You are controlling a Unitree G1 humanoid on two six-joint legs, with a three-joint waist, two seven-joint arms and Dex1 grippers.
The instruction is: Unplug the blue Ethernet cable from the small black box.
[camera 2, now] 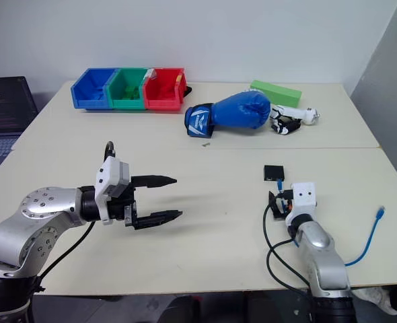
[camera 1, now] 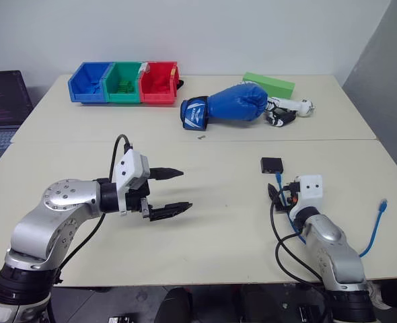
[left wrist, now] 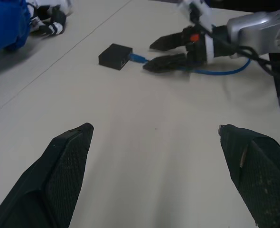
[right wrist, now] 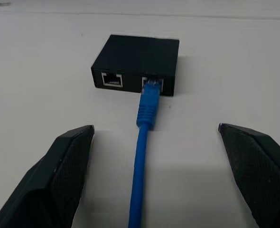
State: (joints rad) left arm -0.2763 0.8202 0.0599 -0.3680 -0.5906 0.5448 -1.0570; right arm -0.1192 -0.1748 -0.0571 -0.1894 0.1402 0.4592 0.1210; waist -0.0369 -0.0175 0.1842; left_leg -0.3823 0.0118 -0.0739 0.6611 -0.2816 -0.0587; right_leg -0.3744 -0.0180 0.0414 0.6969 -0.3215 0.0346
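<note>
The small black box (right wrist: pixel 136 59) lies flat on the table at the right, a short way ahead of my right arm. The blue Ethernet cable (right wrist: pixel 144 142) has its plug seated in one of the box's two ports; the other port is empty. From there the cable runs back between the fingers of my right gripper (right wrist: pixel 155 127), which is open and apart from the box. The cable's free end (camera 1: pixel 383 203) lies near the table's right edge. My left gripper (camera 1: pixel 186 189) is open and empty above the middle of the table, pointing towards the box (left wrist: pixel 115 56).
A blue boxing glove (camera 1: pixel 229 104), a green block (camera 1: pixel 269 84) and a small white and black device (camera 1: pixel 289 108) lie at the back right. Blue, green and red bins (camera 1: pixel 124 82) stand at the back left. A laptop (camera 1: pixel 3 108) sits beyond the left edge.
</note>
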